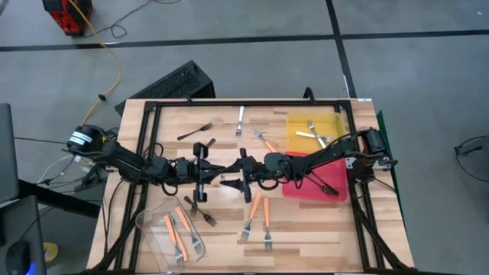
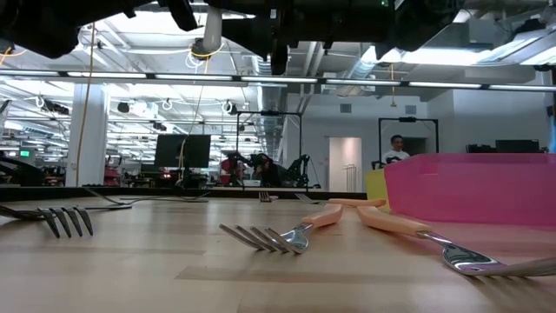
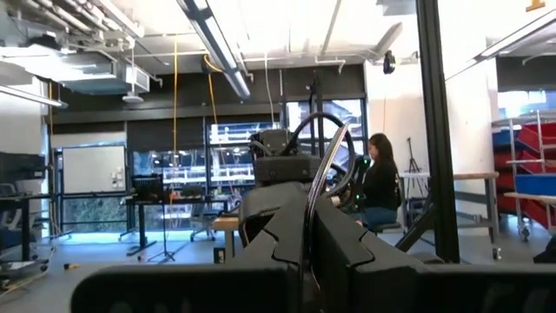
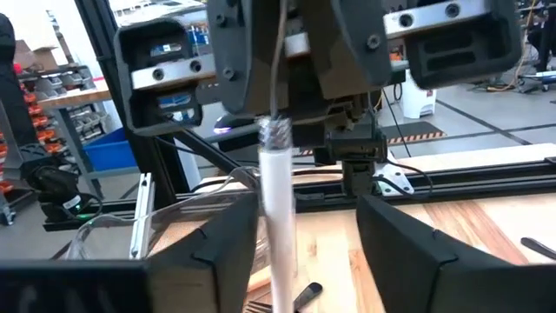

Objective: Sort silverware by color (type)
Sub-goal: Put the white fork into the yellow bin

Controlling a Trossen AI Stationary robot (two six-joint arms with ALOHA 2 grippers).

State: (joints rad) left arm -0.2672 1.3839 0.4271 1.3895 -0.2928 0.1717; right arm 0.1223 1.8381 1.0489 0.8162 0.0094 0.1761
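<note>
Left gripper (image 4: 276,117): shut on the metal neck of a white fork (image 4: 278,217), held in the air over mid-table. Handle hangs down from it.

Right gripper (image 4: 304,239): open, one finger either side of that handle, a gap on both sides. No grip that I can see. Looks like a hand-over between the arms, the take not yet made.

From above, both arms reach to the centre and nearly meet, left gripper (image 1: 218,169) and right gripper (image 1: 246,169).

Sorted so far, as I judge it:
- yellow tray (image 1: 294,122), far right: a couple of white forks (image 1: 313,136)
- red tray (image 1: 294,189), just in front of it: one dark fork (image 1: 328,187)
- tub (image 1: 145,221), near left corner: orange forks (image 1: 177,237); exact count unclear

Loose on the wood:
- a white one (image 1: 240,120) by the far rail
- dark ones (image 1: 195,131) far left of centre, two more by the tub
- orange ones (image 1: 266,141) beside the yellow tray, a pair (image 1: 260,218) near the front edge

Estimate: under half done. The held fork likely belongs in the yellow tray, on the right arm's side.
</note>
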